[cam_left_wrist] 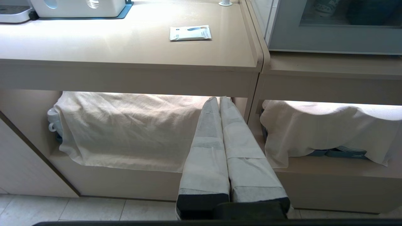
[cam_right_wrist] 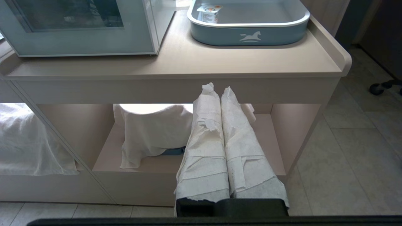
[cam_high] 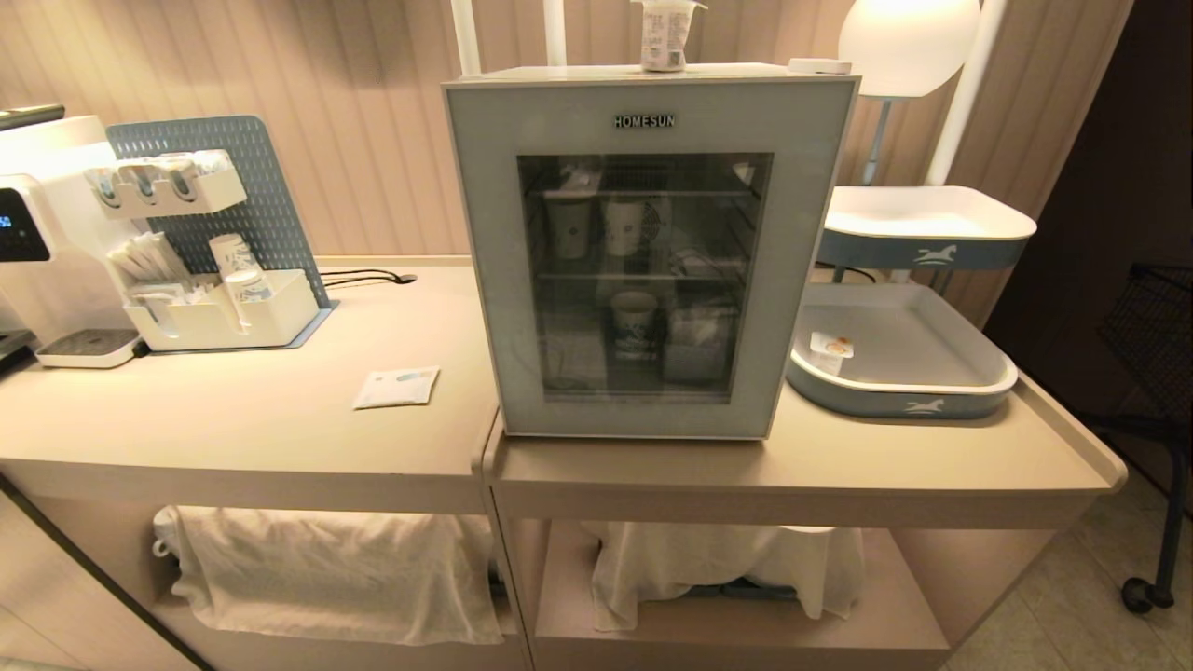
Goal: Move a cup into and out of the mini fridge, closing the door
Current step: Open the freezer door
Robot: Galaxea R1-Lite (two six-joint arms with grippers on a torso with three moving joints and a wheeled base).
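Both arms parked low, left gripper and right gripper pinched empty under the counter, so the cup waits far above on the mini fridge, door shut.

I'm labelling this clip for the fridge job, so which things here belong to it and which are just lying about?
Belongs to the job:
- cup, standing on top of the fridge
- mini fridge
- door, closed

Lying about:
- paper cups behind the glass
- low tub in the tray
- sachet on the counter
- coffee machine
- pegboard organiser
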